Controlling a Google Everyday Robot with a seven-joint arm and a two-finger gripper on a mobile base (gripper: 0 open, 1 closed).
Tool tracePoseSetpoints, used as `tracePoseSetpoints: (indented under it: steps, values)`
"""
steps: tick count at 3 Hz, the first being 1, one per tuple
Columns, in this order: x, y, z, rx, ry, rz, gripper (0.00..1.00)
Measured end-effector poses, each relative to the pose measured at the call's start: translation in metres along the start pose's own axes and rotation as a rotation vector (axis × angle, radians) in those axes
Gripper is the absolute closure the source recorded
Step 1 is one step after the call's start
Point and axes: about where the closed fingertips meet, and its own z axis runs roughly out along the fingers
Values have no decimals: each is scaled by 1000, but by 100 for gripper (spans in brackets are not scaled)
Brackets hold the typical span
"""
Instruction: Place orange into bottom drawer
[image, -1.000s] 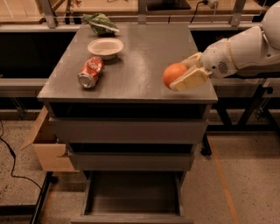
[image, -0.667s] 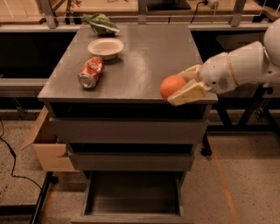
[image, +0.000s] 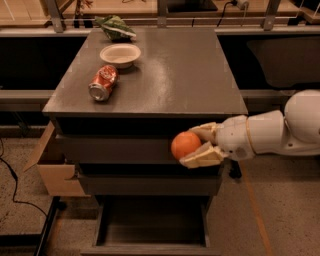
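Observation:
My gripper (image: 194, 146) reaches in from the right on a white arm and is shut on the orange (image: 185, 145), a small round fruit held between its pale fingers (image: 202, 157). The orange hangs in the air in front of the cabinet's upper drawer fronts, below the top's front edge. The bottom drawer (image: 150, 227) is pulled open beneath it, a dark shallow tray with nothing visible inside.
On the grey cabinet top (image: 190, 75) lie a red soda can (image: 103, 83) on its side, a white bowl (image: 120, 54) and a green bag (image: 115, 27) at the back left. A cardboard box (image: 52, 170) stands left of the cabinet. A cable (image: 12, 185) runs along the floor.
My gripper has carried the orange forward off the cabinet top and down, so it now hangs in front of the drawer fronts above the open bottom drawer.

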Motion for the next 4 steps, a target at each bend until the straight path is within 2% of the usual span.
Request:
tracePoseSetpoints:
  steps: [1,2,3,4]
  values:
    - [75,16,56,-24,16,74,100]
    - [75,16,56,-25,16,74,100]
    - [90,16,64,-16,8,110,100]
    - [144,16,89,8,-5,212,100]
